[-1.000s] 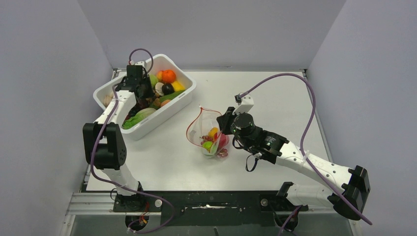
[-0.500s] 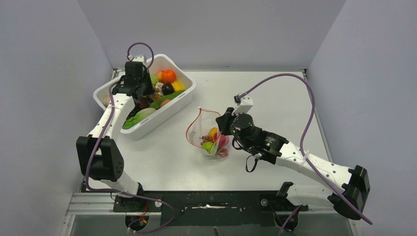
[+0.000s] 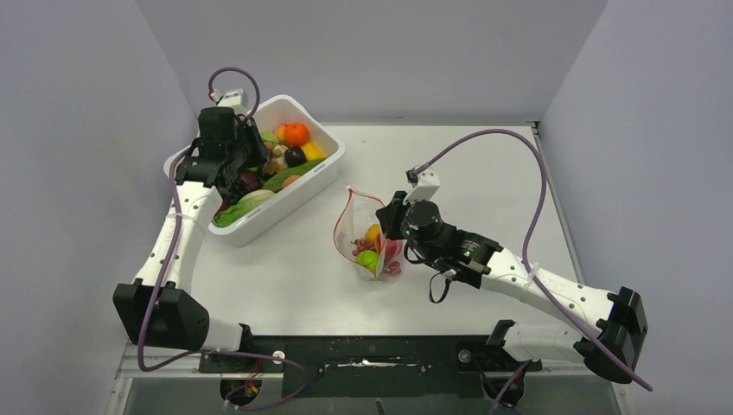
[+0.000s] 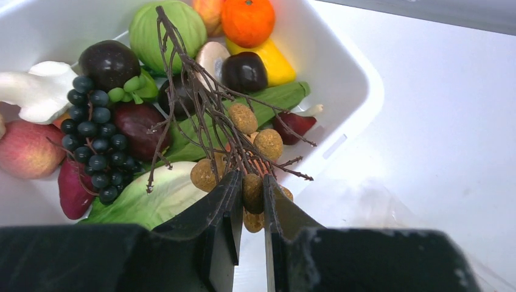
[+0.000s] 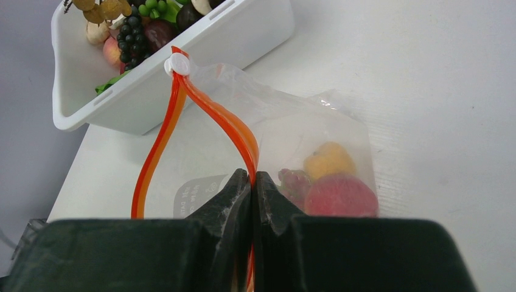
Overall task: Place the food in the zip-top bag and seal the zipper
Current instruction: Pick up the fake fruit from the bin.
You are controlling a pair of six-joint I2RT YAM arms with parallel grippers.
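The clear zip-top bag (image 3: 354, 232) stands open in the middle of the table, holding a yellow fruit (image 5: 328, 159), a red fruit (image 5: 339, 198) and a green one (image 3: 367, 257). Its red-orange zipper (image 5: 213, 115) loops open, with a white slider (image 5: 177, 63) at the far end. My right gripper (image 5: 252, 179) is shut on the near part of the zipper strip. My left gripper (image 4: 251, 182) is shut on a bunch of tan round fruits on brown twigs (image 4: 243, 118), held above the white bin (image 3: 294, 194).
The white bin (image 4: 359, 79) holds several foods: an orange (image 4: 246, 21), dark grapes (image 4: 97, 137), green leaves (image 4: 152, 194), an apple (image 4: 27, 149), a dark plum (image 4: 243, 70). It sits left of the bag, near the left wall. The right arm (image 3: 519, 272) stretches across the right side.
My left gripper has risen and drawn back to the left over the bin with the twig bunch in it. My right gripper has shifted slightly left, narrowing the bag's mouth.
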